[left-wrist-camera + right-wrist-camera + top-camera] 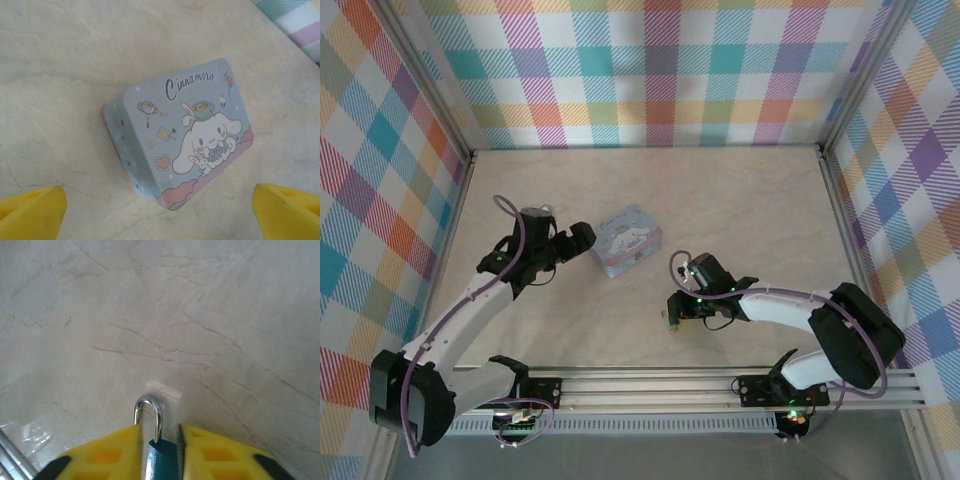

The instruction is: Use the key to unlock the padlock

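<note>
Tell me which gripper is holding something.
Neither: the right gripper's fingers are opening around the padlock. The left gripper hangs open beside the tin box, holding nothing.

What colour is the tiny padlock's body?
The small silvery-shackled padlock is dark teal-blue, clearest in the right wrist view.

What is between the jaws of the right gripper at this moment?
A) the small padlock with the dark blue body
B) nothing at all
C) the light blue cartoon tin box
A: in the right wrist view the right gripper is opening its jaws around the padlock. The dark blue body sits between them and the silvery shackle sticks out ahead.
</note>
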Robot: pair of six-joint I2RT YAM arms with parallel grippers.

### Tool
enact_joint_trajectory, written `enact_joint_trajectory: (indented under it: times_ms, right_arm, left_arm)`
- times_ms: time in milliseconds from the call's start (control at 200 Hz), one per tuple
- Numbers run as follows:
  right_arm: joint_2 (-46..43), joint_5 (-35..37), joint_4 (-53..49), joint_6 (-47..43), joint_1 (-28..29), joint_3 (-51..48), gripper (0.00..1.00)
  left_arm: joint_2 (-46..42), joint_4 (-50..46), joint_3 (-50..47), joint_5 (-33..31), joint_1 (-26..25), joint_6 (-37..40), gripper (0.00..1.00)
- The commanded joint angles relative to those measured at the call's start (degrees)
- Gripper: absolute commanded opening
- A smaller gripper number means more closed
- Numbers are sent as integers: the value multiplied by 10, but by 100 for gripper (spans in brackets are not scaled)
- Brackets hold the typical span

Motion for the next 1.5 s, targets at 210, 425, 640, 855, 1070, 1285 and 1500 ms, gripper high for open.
enact_joint_trajectory:
  times_ms: [210, 425, 640, 855, 1070, 1285, 1500]
  right_arm:
    - [-150, 133, -76, -102, -41, 42, 50]
    - [-246, 202, -33, -190, -144, 25, 82]
    - [-257, 216, 59, -236, -282, -14, 100]
    - [-187, 186, 209, -267, -370, -68, 100]
    - [-69, 143, 358, -280, -407, -87, 100]
    - [-4, 117, 480, -328, -418, -102, 100]
    - [82, 76, 588, -315, -440, -118, 100]
  left_arm:
    - [-111, -3, -21, -199, 8, 25, 96]
    - [-154, 70, -79, -387, 9, 96, 100]
    - [-157, 267, -183, -426, 20, 243, 100]
    - [-104, 303, -200, -408, 49, 290, 100]
    - [-39, 361, -224, -390, 70, 319, 100]
    - [15, 450, -247, -341, 83, 352, 100]
    - [72, 553, -266, -279, 99, 380, 100]
